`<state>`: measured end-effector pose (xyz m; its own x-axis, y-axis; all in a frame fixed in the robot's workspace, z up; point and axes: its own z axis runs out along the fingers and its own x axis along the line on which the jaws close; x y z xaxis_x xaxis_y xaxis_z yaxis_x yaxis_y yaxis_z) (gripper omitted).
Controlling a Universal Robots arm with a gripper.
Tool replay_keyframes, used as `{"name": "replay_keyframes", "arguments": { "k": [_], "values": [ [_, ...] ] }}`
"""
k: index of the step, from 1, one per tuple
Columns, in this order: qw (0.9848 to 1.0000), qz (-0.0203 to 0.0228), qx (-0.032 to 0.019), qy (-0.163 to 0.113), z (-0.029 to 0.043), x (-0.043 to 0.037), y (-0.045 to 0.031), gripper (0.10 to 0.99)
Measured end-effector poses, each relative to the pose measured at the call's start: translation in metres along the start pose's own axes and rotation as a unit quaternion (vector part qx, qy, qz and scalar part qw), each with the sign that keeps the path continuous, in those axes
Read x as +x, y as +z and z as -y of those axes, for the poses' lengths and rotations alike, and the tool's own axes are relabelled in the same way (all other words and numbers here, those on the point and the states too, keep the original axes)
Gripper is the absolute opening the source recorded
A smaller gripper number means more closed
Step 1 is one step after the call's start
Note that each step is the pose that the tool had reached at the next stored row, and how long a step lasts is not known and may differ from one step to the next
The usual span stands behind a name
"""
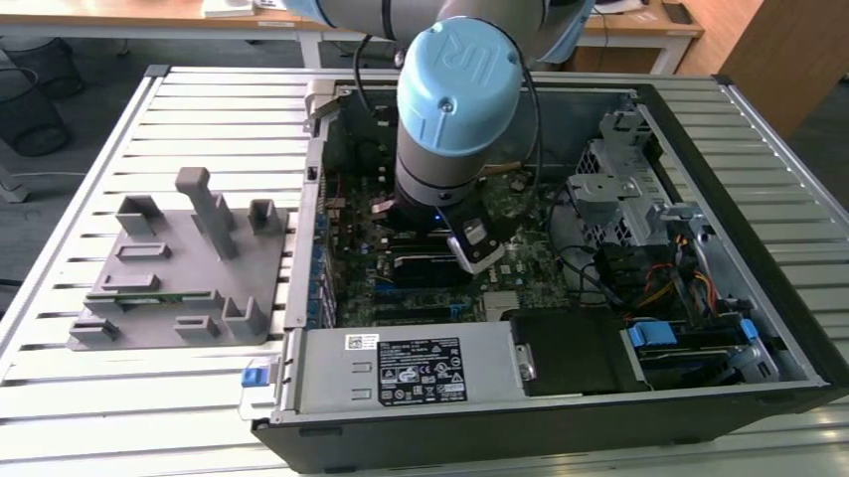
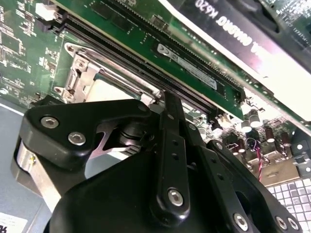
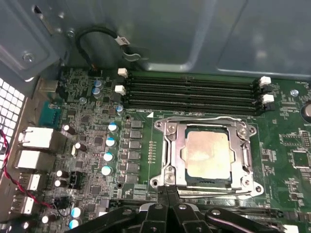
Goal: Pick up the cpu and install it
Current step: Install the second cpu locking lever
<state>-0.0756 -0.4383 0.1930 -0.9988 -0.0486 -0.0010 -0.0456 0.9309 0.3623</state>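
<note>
A slatted metal table (image 1: 80, 397) stands before wooden desks (image 1: 637, 25) on grey floor (image 1: 34, 229).

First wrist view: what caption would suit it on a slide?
The cpu sits in its metal socket frame on the green motherboard, below four memory slots.

1 cpu (image 3: 207, 154), 4 memory slots (image 3: 192, 92)

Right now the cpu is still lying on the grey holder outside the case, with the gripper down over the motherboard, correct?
Not quite. The cpu is in the socket frame on the motherboard, as the first wrist view shows, not on the grey holder. The gripper is indeed down over the motherboard, beside the socket.
</note>
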Motion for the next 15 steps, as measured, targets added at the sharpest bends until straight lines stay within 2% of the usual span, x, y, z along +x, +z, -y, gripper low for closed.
{"name": "replay_keyframes", "arguments": {
  "k": [3,15],
  "values": [
    [1.0000,0.0002,-0.0031,0.000,0.0004,0.0019,0.0016,0.106],
    [0.9999,0.0005,-0.0104,0.000,0.0028,0.0042,0.0080,0.106]
  ]
}}
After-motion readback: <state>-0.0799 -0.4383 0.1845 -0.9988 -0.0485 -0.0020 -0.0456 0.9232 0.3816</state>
